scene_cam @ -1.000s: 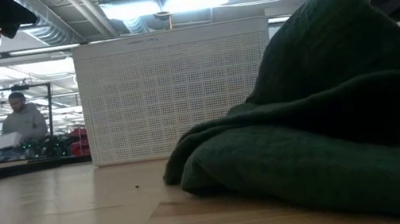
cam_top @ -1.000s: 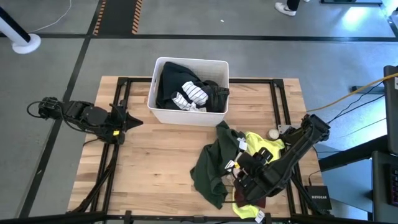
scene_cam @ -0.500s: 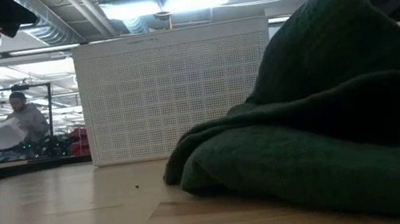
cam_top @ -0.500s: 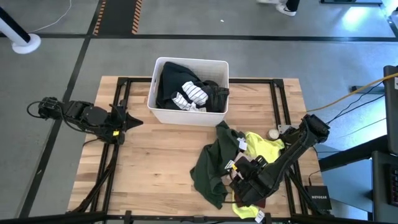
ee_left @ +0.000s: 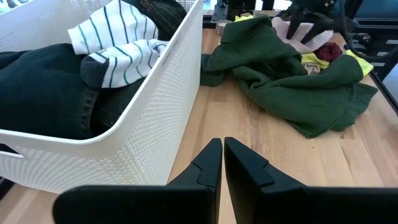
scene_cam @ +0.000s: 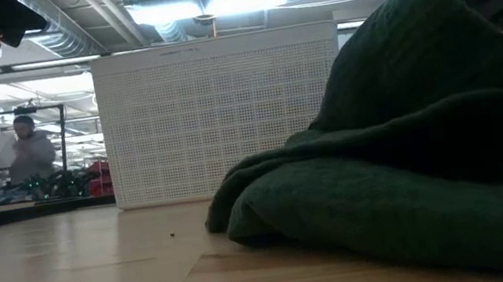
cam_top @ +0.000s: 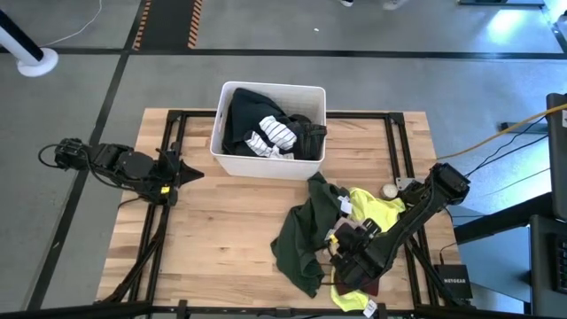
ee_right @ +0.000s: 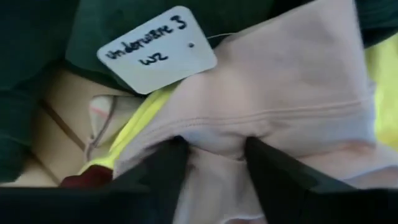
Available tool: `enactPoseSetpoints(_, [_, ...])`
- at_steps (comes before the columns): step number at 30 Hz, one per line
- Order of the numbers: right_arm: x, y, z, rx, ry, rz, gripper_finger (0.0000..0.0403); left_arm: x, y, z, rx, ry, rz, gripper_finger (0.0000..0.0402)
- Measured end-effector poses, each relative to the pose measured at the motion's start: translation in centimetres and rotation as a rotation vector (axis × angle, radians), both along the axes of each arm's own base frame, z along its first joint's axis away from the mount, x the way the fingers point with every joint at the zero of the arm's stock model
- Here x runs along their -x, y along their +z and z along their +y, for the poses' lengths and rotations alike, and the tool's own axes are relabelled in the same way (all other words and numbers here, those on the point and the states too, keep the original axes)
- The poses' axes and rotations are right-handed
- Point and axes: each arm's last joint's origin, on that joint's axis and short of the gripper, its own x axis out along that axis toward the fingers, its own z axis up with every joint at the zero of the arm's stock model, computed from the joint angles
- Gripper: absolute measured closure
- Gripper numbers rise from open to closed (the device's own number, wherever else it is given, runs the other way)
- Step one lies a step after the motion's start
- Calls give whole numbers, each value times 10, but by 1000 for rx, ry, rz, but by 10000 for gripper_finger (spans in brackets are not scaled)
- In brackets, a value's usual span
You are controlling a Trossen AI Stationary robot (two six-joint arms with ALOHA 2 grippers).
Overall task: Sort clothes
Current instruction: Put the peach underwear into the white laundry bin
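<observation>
Now the right gripper is closing on a fold of the pale pink fabric garment, so pinch it, then lift slowly, clear of the dark green garment; left gripper idles, fingers together.

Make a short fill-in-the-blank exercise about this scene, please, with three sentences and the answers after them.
1. The right gripper is closing on a fold of the pale ____ garment.
2. The white tag reads "underwear 3" in ____ handwriting.
3. The left gripper waits with its fingers ____, beside the white bin.

Answers: pink; black; shut
</observation>
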Motion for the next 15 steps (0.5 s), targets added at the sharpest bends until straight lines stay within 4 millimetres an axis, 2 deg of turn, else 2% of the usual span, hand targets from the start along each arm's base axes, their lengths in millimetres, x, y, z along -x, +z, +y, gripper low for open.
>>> enactPoseSetpoints(5, [1, -1, 0, 6, -1, -3, 371, 0, 0, 0, 0, 0, 0, 389])
enactPoseSetpoints(6, [0, 0, 0, 5, -3, -5, 385, 0, 0, 0, 0, 0, 0, 389])
enactPoseSetpoints(11, [-5, 11, 5, -13, -3, -38, 374, 0, 0, 0, 0, 0, 0, 389])
enactPoseSetpoints(15, [-10, 36, 9, -23, 13, -55, 393, 0, 0, 0, 0, 0, 0, 389])
